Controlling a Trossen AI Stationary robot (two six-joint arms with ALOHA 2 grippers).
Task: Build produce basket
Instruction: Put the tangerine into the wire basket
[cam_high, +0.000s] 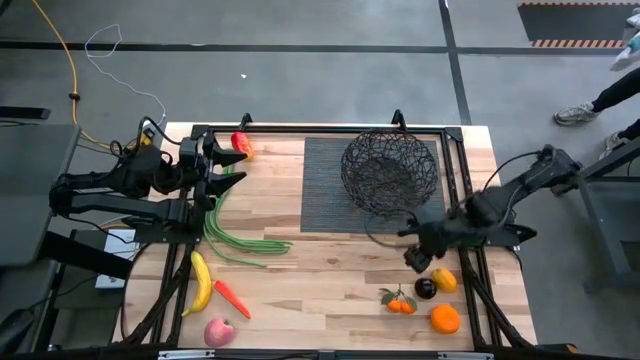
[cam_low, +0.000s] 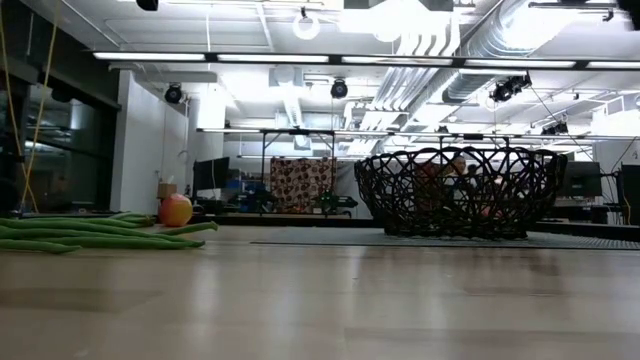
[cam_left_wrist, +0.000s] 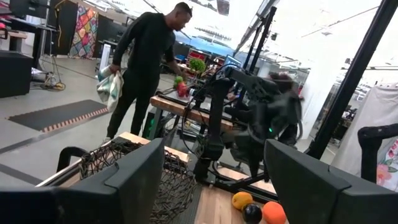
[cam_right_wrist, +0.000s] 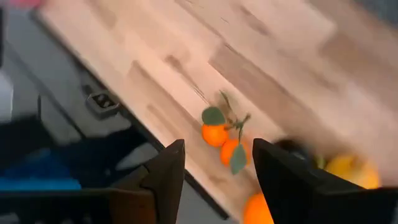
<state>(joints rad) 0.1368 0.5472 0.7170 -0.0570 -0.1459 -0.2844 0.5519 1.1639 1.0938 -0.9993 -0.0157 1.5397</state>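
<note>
From above, your right gripper (cam_high: 418, 258) hovers beside the basket (cam_high: 389, 170), over the dark fruit (cam_high: 425, 288); the left gripper (cam_high: 222, 165) waits by the pepper (cam_high: 241, 146). Right wrist: fingers (cam_right_wrist: 168, 174) spread, empty, above the oranges (cam_right_wrist: 222, 143). Likely an opening pick; descend, then pinch.

The bench (cam_high: 320, 285) carries one black wire basket (cam_high: 388, 168), one ribbed mat (cam_high: 325, 190), one red-yellow pepper (cam_high: 241, 145), one bunch of green beans (cam_high: 235, 240), one banana (cam_high: 202, 282), one red chili pepper and one pink-red apple (cam_high: 219, 332). Near the right arm's fingers (cam_high: 413, 262) lie two small leafy oranges (cam_high: 400, 303), one dark round fruit (cam_high: 425, 288), one yellow fruit (cam_high: 445, 280) and one larger orange (cam_high: 445, 318).
</note>
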